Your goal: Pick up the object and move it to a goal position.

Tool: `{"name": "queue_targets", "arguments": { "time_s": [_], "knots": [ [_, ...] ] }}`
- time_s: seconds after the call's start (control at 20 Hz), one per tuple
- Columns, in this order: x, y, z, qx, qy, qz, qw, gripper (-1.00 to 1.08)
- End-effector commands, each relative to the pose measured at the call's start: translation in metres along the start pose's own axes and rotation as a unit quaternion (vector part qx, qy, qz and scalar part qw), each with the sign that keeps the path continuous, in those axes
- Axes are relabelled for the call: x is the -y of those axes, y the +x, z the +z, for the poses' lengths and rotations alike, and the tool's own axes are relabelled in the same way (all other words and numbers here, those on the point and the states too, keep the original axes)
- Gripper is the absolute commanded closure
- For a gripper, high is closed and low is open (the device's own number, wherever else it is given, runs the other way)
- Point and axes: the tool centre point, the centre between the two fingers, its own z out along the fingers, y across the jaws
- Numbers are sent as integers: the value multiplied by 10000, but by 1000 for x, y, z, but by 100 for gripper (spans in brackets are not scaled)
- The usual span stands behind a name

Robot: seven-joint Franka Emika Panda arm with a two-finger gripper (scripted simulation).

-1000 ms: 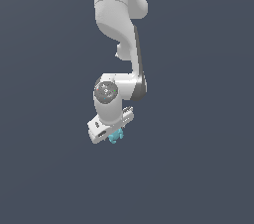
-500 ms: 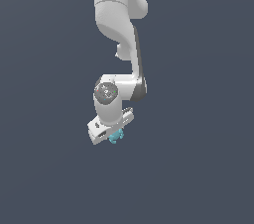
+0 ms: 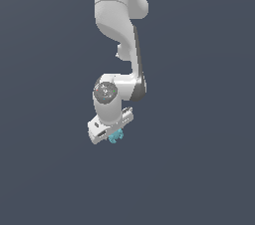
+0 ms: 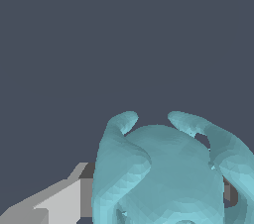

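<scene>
The object (image 3: 116, 136) is a small lumpy turquoise blob just under the white hand of my arm, in the lower middle of the exterior view. My gripper (image 3: 114, 135) is shut on it; the hand hides most of the fingers there. In the wrist view the object (image 4: 163, 173) fills the lower part of the picture, with two rounded lobes sticking up. One grey finger (image 4: 59, 200) shows beside it, pressed against its side; the other finger is mostly hidden behind the blob.
A plain dark blue-grey background fills both views. The white arm (image 3: 117, 30) comes down from the top of the exterior view. No other objects or goal marker show.
</scene>
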Motion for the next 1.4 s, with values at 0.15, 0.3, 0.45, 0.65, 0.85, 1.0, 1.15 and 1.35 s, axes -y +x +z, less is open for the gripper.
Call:
{"name": "queue_targets", "arguments": {
  "time_s": [0.15, 0.3, 0.45, 0.65, 0.85, 1.0, 1.15, 1.35],
  "knots": [
    [-5, -18, -2, 0, -2, 4, 10000, 108],
    [-9, -36, -3, 0, -2, 4, 10000, 108],
    [-15, -59, -5, 0, -2, 4, 10000, 108],
    [-23, -93, -8, 0, -2, 4, 10000, 108],
    [-31, -121, -11, 0, -2, 4, 10000, 108],
    [-36, -137, -12, 0, -2, 4, 10000, 108],
    [-39, -146, -13, 0, -2, 4, 10000, 108],
    [-40, -147, -13, 0, -2, 4, 10000, 108]
  ]
}}
